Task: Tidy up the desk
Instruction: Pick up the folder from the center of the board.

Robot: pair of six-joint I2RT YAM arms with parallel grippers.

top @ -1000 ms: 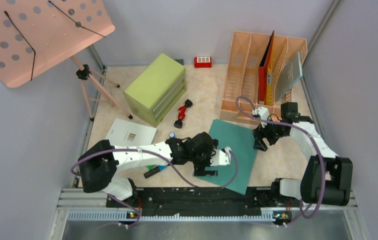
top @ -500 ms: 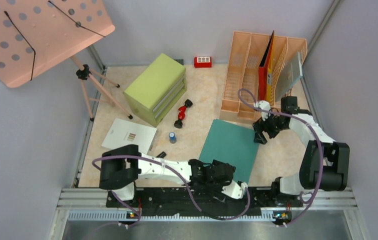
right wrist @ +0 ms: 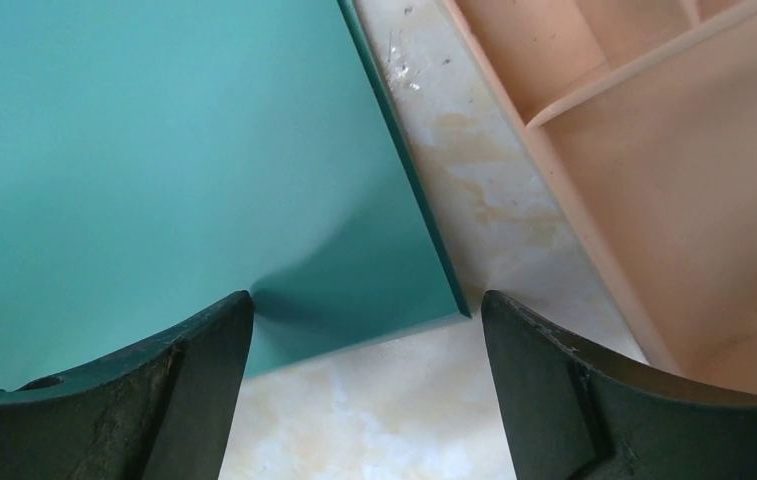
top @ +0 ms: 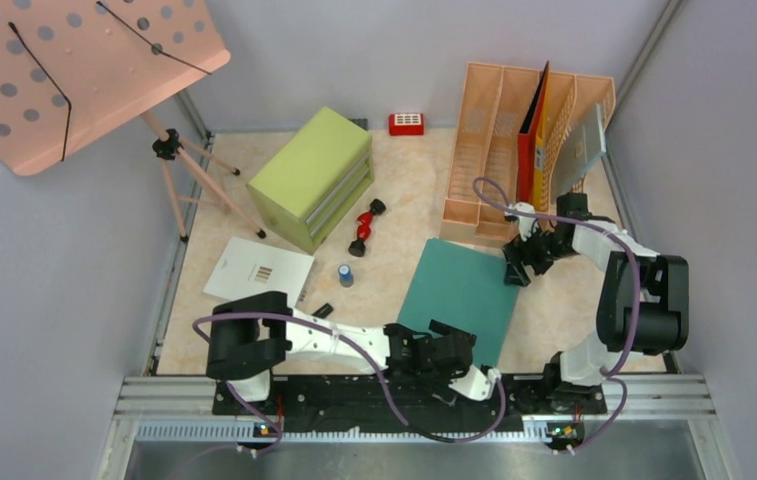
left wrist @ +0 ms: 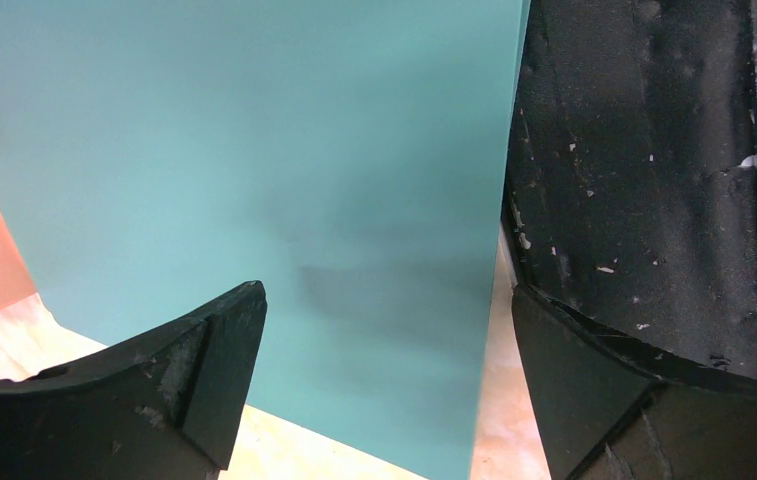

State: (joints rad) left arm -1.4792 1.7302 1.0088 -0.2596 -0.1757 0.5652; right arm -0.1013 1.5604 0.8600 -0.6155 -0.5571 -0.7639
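Note:
A flat teal folder [top: 459, 292] lies on the beige marble desk [top: 404, 185], right of the middle. My left gripper [top: 451, 343] is open and low at the folder's near corner. In the left wrist view its open gripper [left wrist: 384, 330] frames the teal folder [left wrist: 254, 150] and a strip of desk [left wrist: 489, 400], with nothing between the fingers. My right gripper [top: 516, 268] is open at the folder's far right corner. In the right wrist view that folder [right wrist: 154, 150] has its corner between the spread fingers of the gripper [right wrist: 366, 320], above bare desk [right wrist: 374, 420].
A peach file organizer [top: 524, 140] with red and yellow folders stands just behind the right gripper [right wrist: 674, 150]. A green drawer cabinet [top: 314, 175], red box [top: 406, 123], red-black piece [top: 364, 228], blue cap [top: 346, 273], white sheet [top: 259, 268], black marker [top: 322, 311] and peach board [top: 74, 70] are on the left. The black front rail [left wrist: 644, 170] runs beside the left gripper.
My left arm has swung from above the folder down to its near corner by the front rail. The right gripper has opened wider and edged toward the folder's far right corner.

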